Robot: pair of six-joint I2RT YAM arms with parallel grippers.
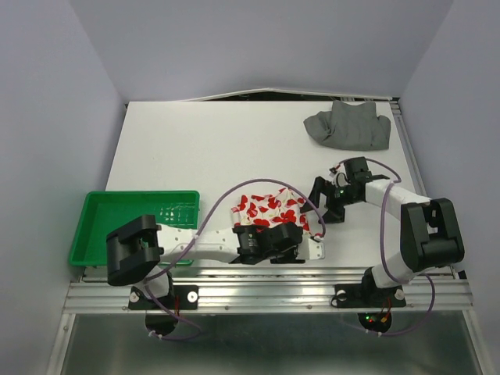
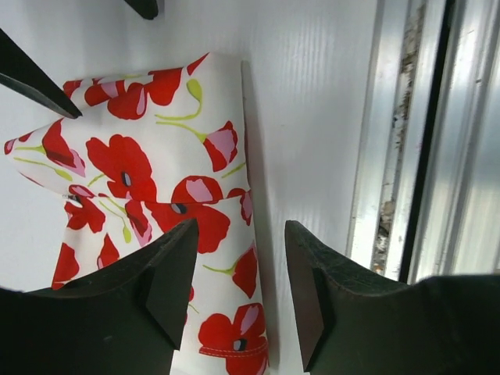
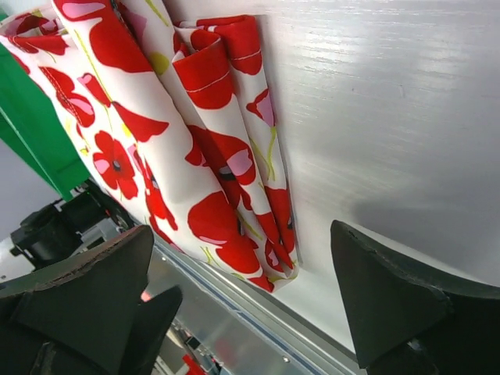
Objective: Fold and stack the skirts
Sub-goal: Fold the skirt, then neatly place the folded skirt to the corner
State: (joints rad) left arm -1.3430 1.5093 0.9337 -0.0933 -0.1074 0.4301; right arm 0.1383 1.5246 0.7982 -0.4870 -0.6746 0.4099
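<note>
- printed skirt (image 1: pixel 269 207) lies in loose folds at the near edge of the desk (image 1: pixel 195 148), about centre
- grey skirt (image 1: pixel 349 125) sits crumpled at the far right corner, well apart from it
- left fingers (image 2: pixel 164 273) are partly spread over the printed skirt's edge, gripping nothing
- right fingers (image 3: pixel 391 289) are spread wide beside its right end, holding nothing
- green tray (image 1: pixel 94 226) sits near left

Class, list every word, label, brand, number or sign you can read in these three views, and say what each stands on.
None can be read.
The red-flowered skirt bears only a printed pattern.
The dark grey skirt, the left hand and the right hand show no lettering.
The pale marks on the green tray are too small to make out.
</note>
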